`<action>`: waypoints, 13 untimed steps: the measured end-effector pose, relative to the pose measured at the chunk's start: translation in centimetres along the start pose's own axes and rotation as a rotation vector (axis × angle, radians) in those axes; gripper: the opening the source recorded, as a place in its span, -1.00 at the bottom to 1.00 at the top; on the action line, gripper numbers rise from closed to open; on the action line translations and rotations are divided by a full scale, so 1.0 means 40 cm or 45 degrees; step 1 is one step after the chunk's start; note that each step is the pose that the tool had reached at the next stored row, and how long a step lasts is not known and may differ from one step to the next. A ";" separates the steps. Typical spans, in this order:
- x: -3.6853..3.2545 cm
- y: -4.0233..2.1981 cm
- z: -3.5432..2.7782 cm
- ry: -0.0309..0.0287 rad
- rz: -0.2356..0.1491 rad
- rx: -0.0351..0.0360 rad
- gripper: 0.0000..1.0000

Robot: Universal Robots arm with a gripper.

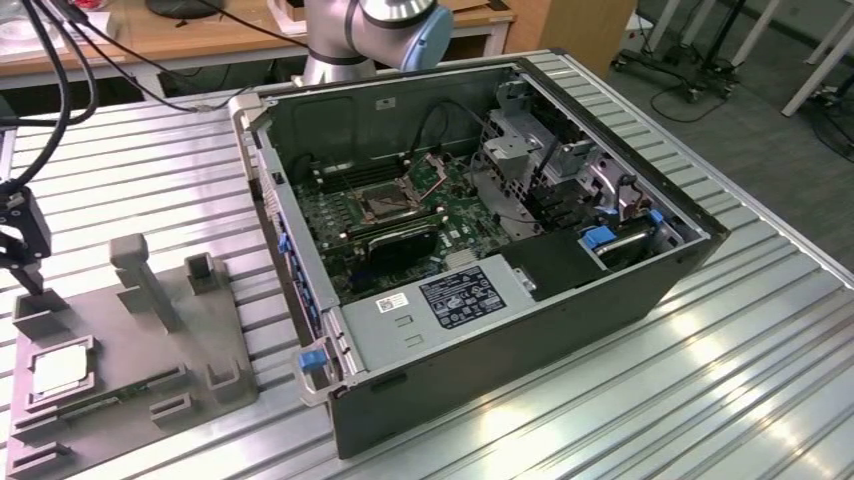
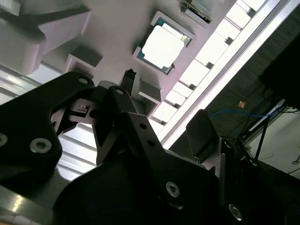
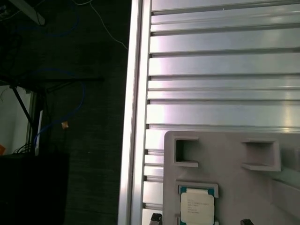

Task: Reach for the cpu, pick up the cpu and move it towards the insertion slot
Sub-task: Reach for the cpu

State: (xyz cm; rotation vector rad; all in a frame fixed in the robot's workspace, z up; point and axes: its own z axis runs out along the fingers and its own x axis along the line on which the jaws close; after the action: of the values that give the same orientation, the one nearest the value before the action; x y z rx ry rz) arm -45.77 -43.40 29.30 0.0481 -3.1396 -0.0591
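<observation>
Holds the two dark fingertips [image 3: 155, 217] of the gripper [image 1: 24, 272] apart, clamped on nothing. Hangs low over the far corner of the grey plastic holder [image 1: 134, 350] at the exterior view's left, close above a low block there; hard to tell whether touching it. Looks down on the cpu [image 3: 197, 206] in the first wrist view, with one tip off to either side of it and neither in contact. Finds that chip lying flat, silvery face up, in a square recess of the holder, just nearer the exterior camera than the gripper. Shows a narrow green circuit strip [image 2: 197, 8] beside that recess in the second wrist view, and tall grey posts [image 1: 140, 280] standing up from the holder further along. Beneath it all, a slatted metal table [image 1: 747, 380]. Well apart, toward the exterior view's right, an open computer case [image 1: 534, 300] on its side, and within it, on the board, the insertion slot [image 1: 387, 205] with its shiny metal frame. Behind the case, the arm's base [image 1: 360, 30].
</observation>
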 end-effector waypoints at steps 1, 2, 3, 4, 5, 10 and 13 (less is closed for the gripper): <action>0.000 0.000 0.003 -0.0002 0.000 -0.0001 0.42; 0.000 -0.001 0.006 -0.0002 -0.001 -0.0001 0.42; 0.000 -0.001 0.009 -0.0001 -0.001 -0.0001 0.42; 0.000 -0.002 0.011 0.0000 -0.002 -0.0001 0.42; 0.001 -0.002 0.013 0.0000 -0.002 0.0000 0.42; 0.001 -0.004 0.022 0.0000 -0.003 -0.0001 0.42; 0.002 -0.004 0.027 0.0000 -0.003 -0.0001 0.42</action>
State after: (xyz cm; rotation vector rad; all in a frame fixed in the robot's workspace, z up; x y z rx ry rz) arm -45.83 -43.54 28.20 0.0517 -3.1396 -0.0593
